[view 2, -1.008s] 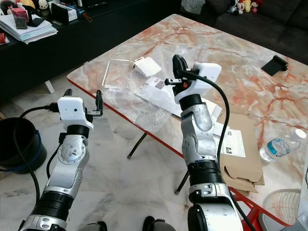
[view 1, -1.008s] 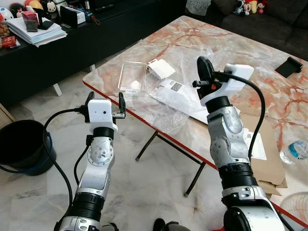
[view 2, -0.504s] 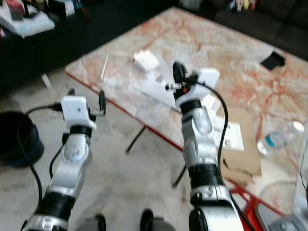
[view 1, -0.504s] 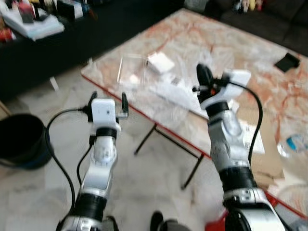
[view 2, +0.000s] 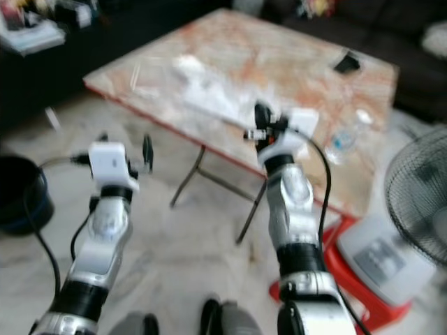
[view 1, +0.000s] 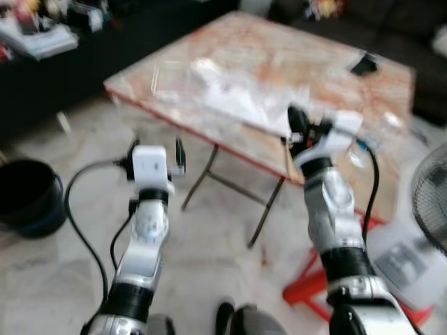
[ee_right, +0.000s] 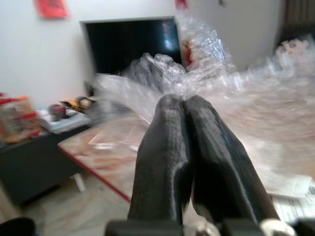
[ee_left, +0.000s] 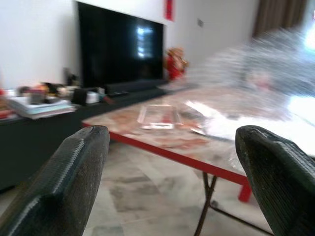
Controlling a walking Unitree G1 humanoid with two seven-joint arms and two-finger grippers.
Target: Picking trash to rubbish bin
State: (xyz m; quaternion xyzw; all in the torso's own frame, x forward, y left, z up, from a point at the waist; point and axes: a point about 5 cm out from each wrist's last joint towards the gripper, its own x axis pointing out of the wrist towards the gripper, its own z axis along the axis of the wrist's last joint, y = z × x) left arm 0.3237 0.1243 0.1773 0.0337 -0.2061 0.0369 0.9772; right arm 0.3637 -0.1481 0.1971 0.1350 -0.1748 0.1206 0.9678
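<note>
Head cams are blurred, so I go by what I can make out. My right gripper is pinched tight on a sheet of clear bubble wrap; in the wrist cam the two fingers press together w/ the plastic bunched up at their tips and spreading out behind. In the head view that gripper is raised at the near edge of the marble table, arm upright in front of me.

My left gripper is held up over the tiled floor, short of the table's edge. Jaws wide apart, nothing between them; the wrist cam looks straight through the gap betw. the fingers at the table and a clear plastic tray lying on it.

The black rubbish bin stands on the floor at my far left, well apart from both grippers. More pale plastic and paper litter lies on the table top, too smeared to sort out. A fan stands at my right, and a TV is on the wall past the table.
</note>
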